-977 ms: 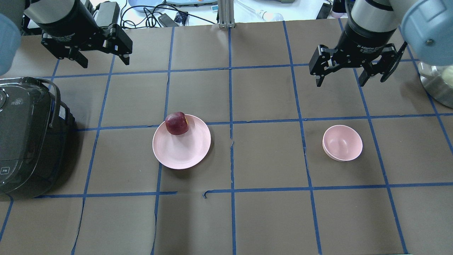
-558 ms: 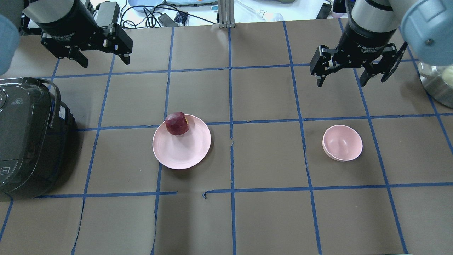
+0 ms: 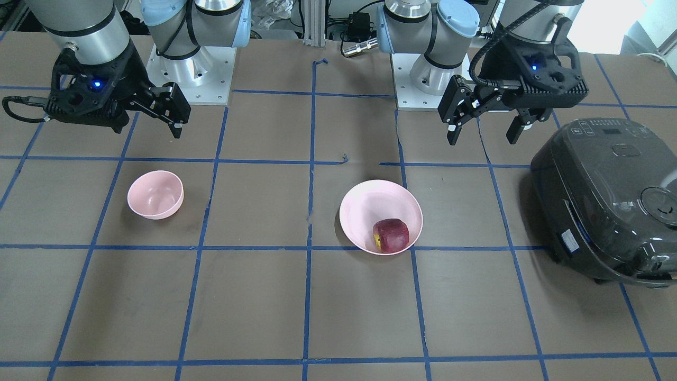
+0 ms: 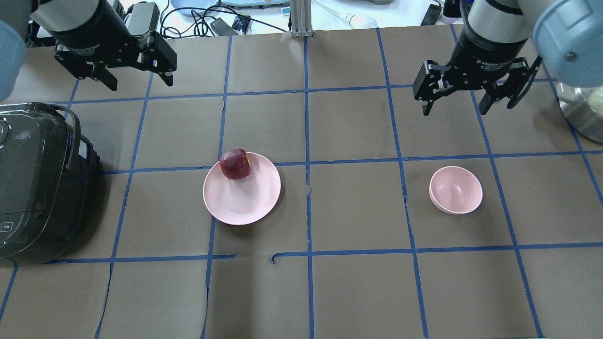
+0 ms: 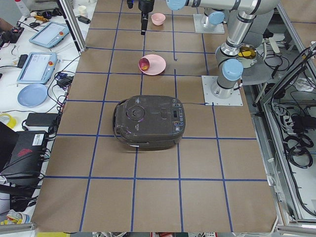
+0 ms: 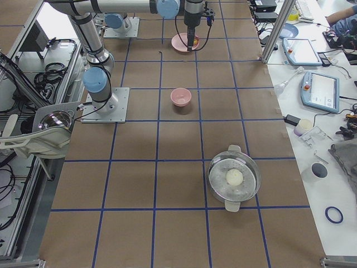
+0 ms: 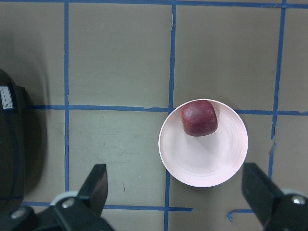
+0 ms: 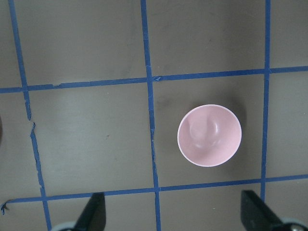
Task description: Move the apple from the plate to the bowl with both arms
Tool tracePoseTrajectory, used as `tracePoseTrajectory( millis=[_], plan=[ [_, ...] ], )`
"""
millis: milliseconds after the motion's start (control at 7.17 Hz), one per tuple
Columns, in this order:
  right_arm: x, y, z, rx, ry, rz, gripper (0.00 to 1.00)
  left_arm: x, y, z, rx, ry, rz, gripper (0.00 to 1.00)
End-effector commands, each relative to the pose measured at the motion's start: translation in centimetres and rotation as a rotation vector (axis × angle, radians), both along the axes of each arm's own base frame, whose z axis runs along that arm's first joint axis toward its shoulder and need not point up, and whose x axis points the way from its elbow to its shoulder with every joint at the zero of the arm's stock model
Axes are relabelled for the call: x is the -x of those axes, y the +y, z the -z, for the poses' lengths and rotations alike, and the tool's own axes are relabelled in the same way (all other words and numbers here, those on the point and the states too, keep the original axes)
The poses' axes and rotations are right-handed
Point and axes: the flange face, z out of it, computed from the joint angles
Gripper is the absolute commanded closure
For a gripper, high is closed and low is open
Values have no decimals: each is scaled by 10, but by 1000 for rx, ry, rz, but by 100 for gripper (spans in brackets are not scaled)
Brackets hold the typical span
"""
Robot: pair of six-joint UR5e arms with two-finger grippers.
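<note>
The dark red apple (image 4: 235, 164) sits on the far edge of the pale pink plate (image 4: 245, 202), left of the table's middle. It also shows in the front view (image 3: 391, 236) and the left wrist view (image 7: 199, 118). The small pink bowl (image 4: 456, 189) stands empty on the right, also in the right wrist view (image 8: 209, 135). My left gripper (image 4: 140, 84) is open and empty, high above the table beyond the plate and to its left. My right gripper (image 4: 454, 110) is open and empty, high beyond the bowl.
A dark rice cooker (image 4: 33, 183) stands at the left edge, near the plate's left. A steel pot (image 4: 582, 113) sits at the right edge. Cables and devices lie beyond the far edge of the table.
My right gripper has not moved. The left gripper, apple, plate and bowl have not moved.
</note>
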Motion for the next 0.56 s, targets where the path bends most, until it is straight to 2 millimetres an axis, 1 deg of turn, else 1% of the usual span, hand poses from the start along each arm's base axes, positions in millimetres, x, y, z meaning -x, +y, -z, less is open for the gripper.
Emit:
tracePoseTrajectory(
  millis=[0, 140, 279, 419],
  plan=[
    [0, 0, 1, -3, 2, -5, 0, 0, -2, 3, -7, 1, 0, 0],
    [0, 0, 1, -4, 2, -7, 0, -2, 1, 1, -10, 1, -5, 0],
    [0, 1, 1, -6, 0, 2, 0, -4, 1, 5, -34, -4, -9, 0],
    [0, 1, 1, -8, 0, 3, 0, -2, 2, 3, -31, -1, -4, 0]
  ],
)
